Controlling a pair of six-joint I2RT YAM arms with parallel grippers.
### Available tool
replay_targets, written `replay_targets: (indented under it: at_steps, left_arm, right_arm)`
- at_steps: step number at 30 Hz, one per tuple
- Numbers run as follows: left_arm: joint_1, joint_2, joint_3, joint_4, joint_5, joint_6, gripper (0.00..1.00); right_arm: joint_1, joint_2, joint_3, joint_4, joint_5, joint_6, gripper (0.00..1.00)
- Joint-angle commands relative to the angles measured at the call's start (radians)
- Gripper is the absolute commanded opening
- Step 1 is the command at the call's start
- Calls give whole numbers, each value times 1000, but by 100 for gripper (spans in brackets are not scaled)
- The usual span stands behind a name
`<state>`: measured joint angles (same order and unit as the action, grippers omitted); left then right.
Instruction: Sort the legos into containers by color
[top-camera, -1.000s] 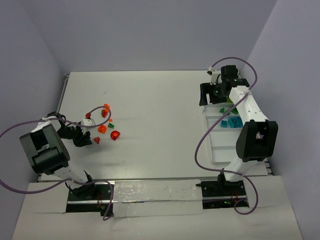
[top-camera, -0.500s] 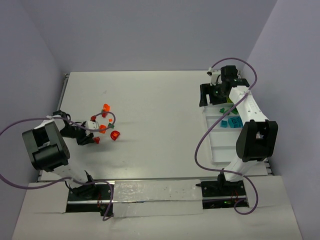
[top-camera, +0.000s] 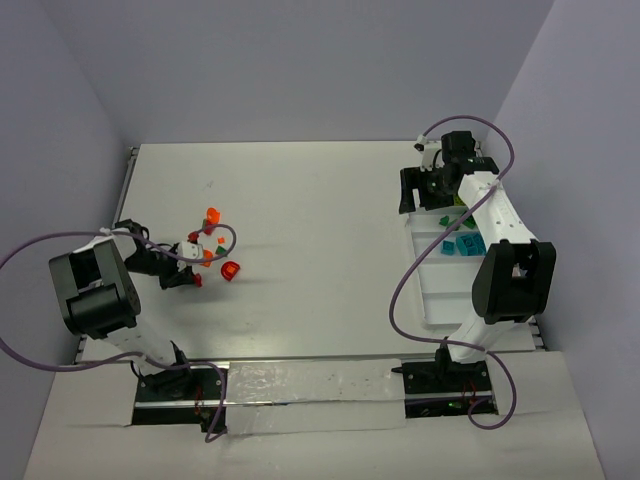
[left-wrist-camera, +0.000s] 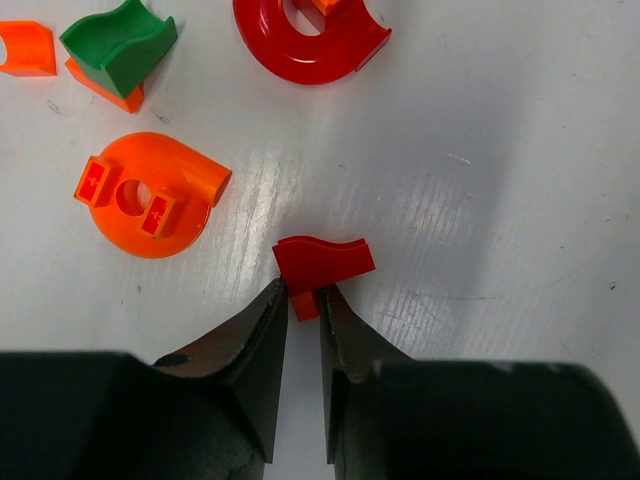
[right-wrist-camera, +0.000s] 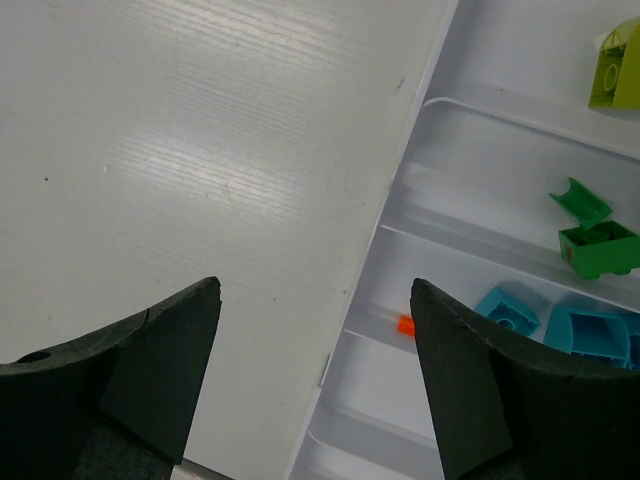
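Observation:
Loose legos lie at the table's left: a red ring (left-wrist-camera: 312, 40), a round orange piece (left-wrist-camera: 150, 195), a dark green brick (left-wrist-camera: 120, 40) on an orange one, and another orange bit (left-wrist-camera: 25, 48). My left gripper (left-wrist-camera: 303, 295) (top-camera: 185, 278) is low on the table, shut on the orange stub under a small red curved lego (left-wrist-camera: 323, 260). My right gripper (right-wrist-camera: 315, 290) (top-camera: 418, 192) hangs open and empty over the left edge of the white containers tray (right-wrist-camera: 440, 60) (top-camera: 440, 295). The tray holds lime (right-wrist-camera: 615, 70), dark green (right-wrist-camera: 595, 240), teal (right-wrist-camera: 560, 325) and a tiny orange lego (right-wrist-camera: 405, 324).
The left arm's purple cable (top-camera: 215, 232) loops over the lego cluster (top-camera: 212, 216). The grey walls stand close on the left and right. The tray's near compartments (top-camera: 445, 300) hold nothing that I can see.
My left gripper slid a little right toward the cluster and its jaws narrowed onto the small red lego. The right arm has not moved.

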<state>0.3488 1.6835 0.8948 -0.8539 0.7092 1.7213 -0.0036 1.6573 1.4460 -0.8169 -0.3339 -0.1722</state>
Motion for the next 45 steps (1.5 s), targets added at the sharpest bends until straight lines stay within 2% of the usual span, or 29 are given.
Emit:
replay_targets:
  at_steps: [1,9,13,15,18,20,22,23,25,30,32,34,38,45]
  left_arm:
    - [-10,16,22,5,21,5,23]
    - [-17,-88,34,-24,45,-62,1]
    - [-55,-235,69,-5,108,-201,0]
    - [-107,-354,85,19,141,-298,0]
    - [-199,-468,98,74,151,-404,0]
    - [-261,-514,114,105,153,-521,0]
    - [-343,-542,135,116,160,-578,0]
    - [-406,-557,150,144,156,-663,0]
    - [-493,-572,162,227,134,-809,0]
    - [-671,-574,159,358,81,-1007,0]
    - [-734,-557,168,372,68,-1060,0]
    - [-784,-537,181,383,42,-1104,0]
    - [-844,-517,207,385,-16,-1155,0]
    - [-895,-503,237,412,-95,-1217,0]
  right_arm:
    - [-1,-48,-3,-6,-5,9,83]
    - [51,-124,-77,88,-85,82,83]
    - [57,-189,-132,162,-232,152,83]
    - [62,-225,-160,218,-345,221,84]
    - [71,-242,-165,257,-433,278,84]
    - [83,-252,-169,290,-485,318,84]
    - [101,-259,-177,335,-543,358,85]
    - [121,-262,-184,374,-579,396,87]
    - [153,-257,-195,433,-637,449,88]
    - [251,-217,-190,513,-689,533,90]
    - [296,-193,-171,518,-690,545,99]
    - [344,-174,-146,508,-676,543,100]
    - [412,-133,-115,492,-695,530,99]
    - [483,-99,-135,529,-795,541,89]
